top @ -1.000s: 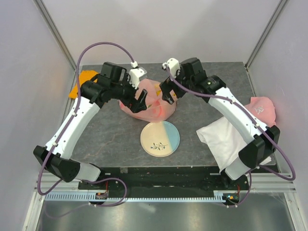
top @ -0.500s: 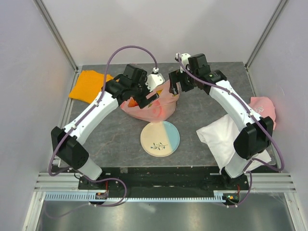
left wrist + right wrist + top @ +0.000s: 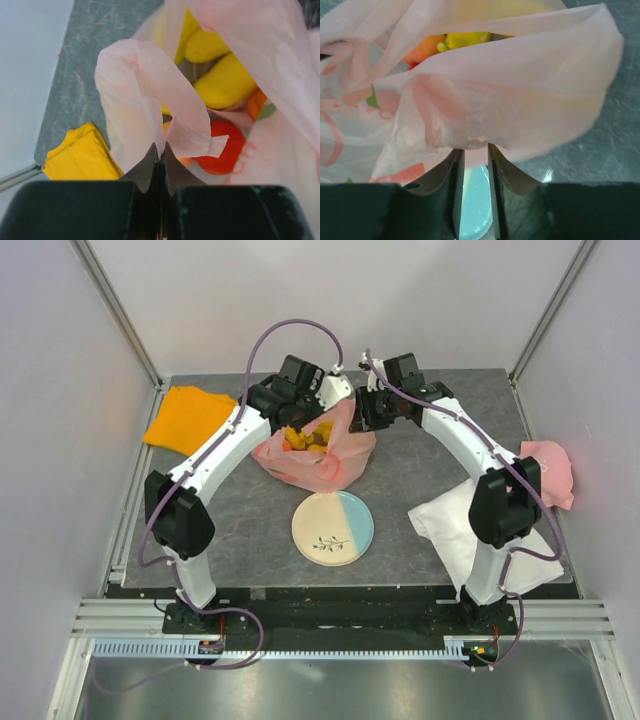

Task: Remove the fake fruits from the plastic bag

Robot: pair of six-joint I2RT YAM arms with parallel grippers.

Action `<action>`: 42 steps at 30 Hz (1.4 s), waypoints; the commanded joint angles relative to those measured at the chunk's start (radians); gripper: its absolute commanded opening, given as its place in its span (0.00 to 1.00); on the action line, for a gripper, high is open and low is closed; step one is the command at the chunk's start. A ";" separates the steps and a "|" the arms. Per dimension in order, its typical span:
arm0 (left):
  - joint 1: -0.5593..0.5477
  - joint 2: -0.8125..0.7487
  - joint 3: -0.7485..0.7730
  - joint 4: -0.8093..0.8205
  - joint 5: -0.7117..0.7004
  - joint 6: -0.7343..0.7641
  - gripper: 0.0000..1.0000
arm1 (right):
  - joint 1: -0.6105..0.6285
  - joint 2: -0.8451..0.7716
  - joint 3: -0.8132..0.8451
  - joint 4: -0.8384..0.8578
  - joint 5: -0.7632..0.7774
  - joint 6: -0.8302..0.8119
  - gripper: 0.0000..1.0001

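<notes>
the left gripper (image 3: 161,150) was closed on the bag (image 3: 300,465) near the far edge, but whether the right gripper (image 3: 472,150) held it was unclear, so it could slip.

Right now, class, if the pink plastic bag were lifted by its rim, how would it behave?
Probably floppy: the plastic bag folds and drapes where the left hand pinches it. Likely sagging around the fake fruits piled inside. Those glossy rounded pieces may shift.
</notes>
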State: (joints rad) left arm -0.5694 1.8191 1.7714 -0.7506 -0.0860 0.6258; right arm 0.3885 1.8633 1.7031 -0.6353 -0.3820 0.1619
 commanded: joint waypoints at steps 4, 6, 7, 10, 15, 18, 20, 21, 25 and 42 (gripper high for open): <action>0.222 0.158 0.476 -0.032 -0.029 -0.322 0.01 | -0.026 0.175 0.352 0.121 -0.057 0.002 0.02; 0.262 0.228 0.597 -0.058 -0.002 -0.359 0.02 | -0.040 0.269 0.534 0.141 -0.035 0.001 0.00; 0.285 0.242 0.691 -0.058 0.009 -0.357 0.02 | -0.051 0.295 0.591 0.151 -0.020 0.005 0.00; 0.292 0.247 0.805 -0.030 0.040 -0.340 0.02 | -0.072 0.339 0.742 0.189 -0.001 0.010 0.00; 0.281 0.096 0.668 0.014 0.083 -0.405 0.02 | -0.082 0.185 0.644 0.195 -0.034 -0.111 0.00; 0.278 -0.076 0.480 -0.003 0.120 -0.439 0.02 | -0.080 0.038 0.422 0.183 -0.080 -0.153 0.00; 0.273 -0.223 0.237 -0.025 0.121 -0.433 0.02 | -0.077 -0.071 0.208 0.183 -0.083 -0.203 0.00; 0.273 -0.281 0.054 -0.030 0.118 -0.431 0.02 | -0.076 -0.102 0.132 0.178 -0.084 -0.202 0.00; 0.273 -0.515 -0.357 -0.035 0.115 -0.413 0.01 | -0.028 -0.232 -0.173 0.123 -0.112 -0.202 0.00; 0.646 -0.748 -0.686 -0.167 0.193 -1.041 0.02 | 0.329 0.123 0.358 0.249 0.130 -0.085 0.56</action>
State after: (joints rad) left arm -0.0463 1.1454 1.1339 -0.8547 0.0235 -0.1448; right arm 0.6838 1.8328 1.9862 -0.4328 -0.3218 0.0143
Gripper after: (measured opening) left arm 0.023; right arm 0.582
